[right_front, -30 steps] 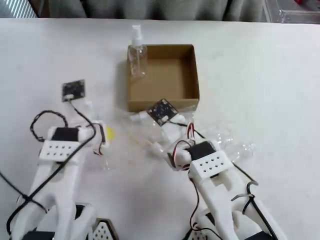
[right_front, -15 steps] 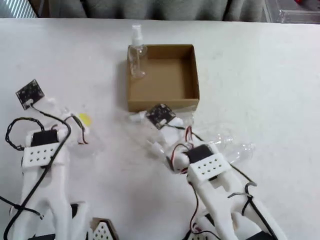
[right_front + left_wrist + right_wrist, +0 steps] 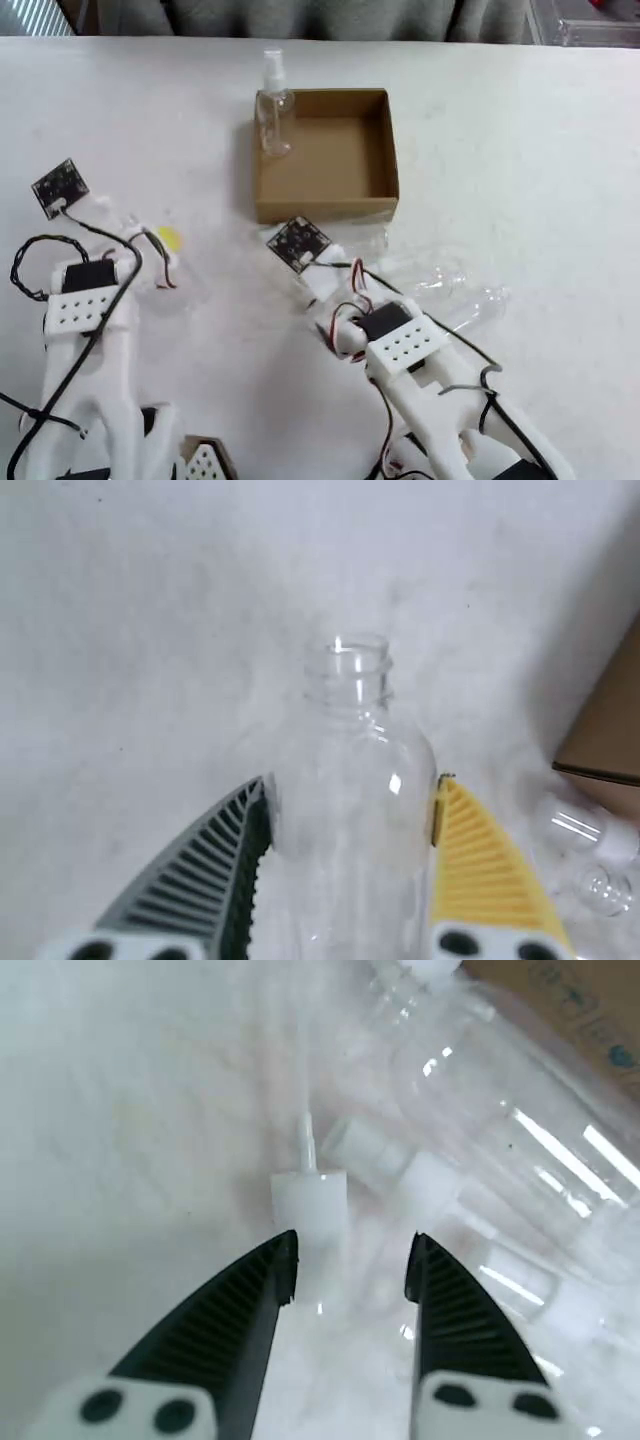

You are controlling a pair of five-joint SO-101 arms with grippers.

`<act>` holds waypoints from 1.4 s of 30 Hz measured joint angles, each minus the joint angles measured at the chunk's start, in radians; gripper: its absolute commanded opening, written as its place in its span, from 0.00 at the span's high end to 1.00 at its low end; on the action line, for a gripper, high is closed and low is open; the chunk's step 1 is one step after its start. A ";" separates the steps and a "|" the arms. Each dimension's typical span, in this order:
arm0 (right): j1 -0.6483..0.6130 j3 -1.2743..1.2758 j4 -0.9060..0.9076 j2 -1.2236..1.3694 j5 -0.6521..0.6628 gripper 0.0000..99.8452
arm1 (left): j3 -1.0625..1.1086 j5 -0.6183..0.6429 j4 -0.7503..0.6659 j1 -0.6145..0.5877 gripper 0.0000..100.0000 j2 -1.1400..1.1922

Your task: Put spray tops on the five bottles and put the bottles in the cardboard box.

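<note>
The left gripper (image 3: 350, 805) clamps a clear, uncapped plastic bottle (image 3: 352, 730) at its shoulder; light, slick and squashable, it likely wants a gentle mid-body hold. The right gripper (image 3: 350, 1255), fingers spread, hovers over a white spray top (image 3: 310, 1205) lying on the table (image 3: 520, 120). Beyond, a capped bottle (image 3: 273, 105) stands at the far corner of the brown cardboard box (image 3: 325, 211).

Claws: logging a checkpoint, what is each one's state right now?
Left claw: shut on a capless clear bottle.
Right claw: open, near a spray top.

White table (image 3: 520, 120) under cardboard box (image 3: 325, 210), clear bottles (image 3: 460, 290) (on their sides), spray top (image 3: 310, 1208).
</note>
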 measured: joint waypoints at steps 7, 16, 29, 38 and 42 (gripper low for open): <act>-0.005 -0.066 -0.095 0.229 0.000 0.86 | 0.000 0.000 0.000 0.000 0.84 0.000; -0.003 -0.180 -0.043 0.382 0.000 0.89 | 0.000 0.000 0.000 0.000 0.84 0.000; 0.003 -0.195 0.203 0.219 0.094 0.98 | 0.023 0.000 -0.003 0.002 0.84 0.000; 0.313 -0.308 0.756 -0.153 0.324 0.98 | 0.023 0.000 -0.003 0.002 0.84 0.000; 0.575 -0.353 0.942 -0.213 0.537 0.98 | 0.023 0.000 -0.003 0.002 0.84 0.000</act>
